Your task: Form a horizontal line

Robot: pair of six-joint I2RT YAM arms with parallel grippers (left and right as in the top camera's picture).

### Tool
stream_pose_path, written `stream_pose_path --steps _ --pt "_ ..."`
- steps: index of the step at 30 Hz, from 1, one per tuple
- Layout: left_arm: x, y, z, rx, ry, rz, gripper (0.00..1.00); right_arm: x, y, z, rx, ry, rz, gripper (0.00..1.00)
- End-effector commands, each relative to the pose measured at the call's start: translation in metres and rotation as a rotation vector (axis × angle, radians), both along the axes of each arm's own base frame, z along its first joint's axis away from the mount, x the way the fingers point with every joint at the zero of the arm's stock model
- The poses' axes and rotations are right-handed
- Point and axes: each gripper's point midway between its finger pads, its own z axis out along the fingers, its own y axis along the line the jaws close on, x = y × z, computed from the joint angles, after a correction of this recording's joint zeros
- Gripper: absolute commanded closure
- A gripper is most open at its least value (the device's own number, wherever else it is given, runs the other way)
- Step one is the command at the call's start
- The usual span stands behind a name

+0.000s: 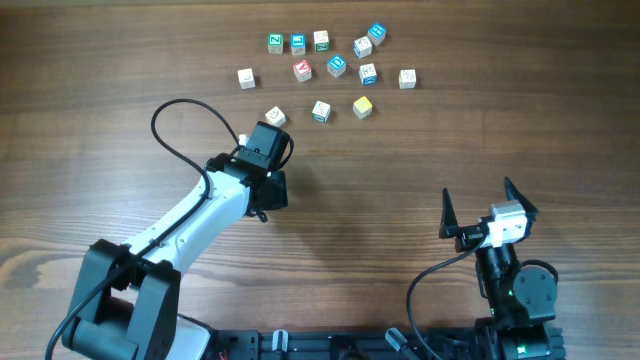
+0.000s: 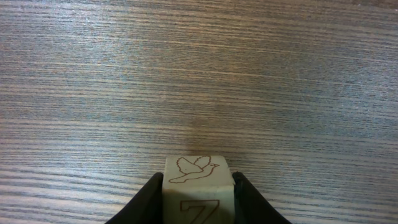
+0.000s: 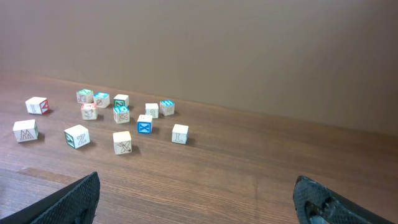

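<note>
Left pincer (image 2: 198,186) pinching pale wooden bird-engraved cube (image 2: 198,171); right pincer (image 3: 196,180) wide, empty. Best set it flush, square beside three-cube row (image 1: 298,43).

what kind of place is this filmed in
Probably a robot lab workbench, not a home: a brown wood-grain table carrying two cabled robot arms, scattered small wooden letter cubes as practice pieces, and a plain beige wall behind.

Z (cut off) on bird-topped cube (image 2: 198,180), M on pale cube (image 3: 25,130), L on white cube (image 3: 180,133)
</note>
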Motion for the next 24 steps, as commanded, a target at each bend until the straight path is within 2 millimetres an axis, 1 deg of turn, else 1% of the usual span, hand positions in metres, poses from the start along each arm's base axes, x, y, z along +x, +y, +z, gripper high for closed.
stream_pose_path --steps 1,12,15,18,24 --pt "-0.0017 0.005 -0.0042 0.018 0.005 0.015 0.7 -0.0004 0.0012 0.0011 -0.004 -0.006 0.009 0.0" --pt "-0.0007 0.0045 -0.0039 0.019 0.001 0.007 0.73 -0.0004 0.0012 0.0011 -0.004 -0.006 0.009 0.0" --pt "-0.0007 0.0046 -0.0039 0.02 0.001 0.004 0.72 -0.0004 0.0012 0.0011 -0.004 -0.006 0.009 0.0" --pt "0.0023 0.0055 -0.0031 0.042 -0.012 -0.055 0.71 -0.0004 0.0012 0.0011 -0.004 -0.006 0.009 0.0" --pt "0.0045 0.007 -0.0027 0.051 -0.022 -0.051 0.71 -0.0004 0.0012 0.0011 -0.004 -0.006 0.009 0.0"
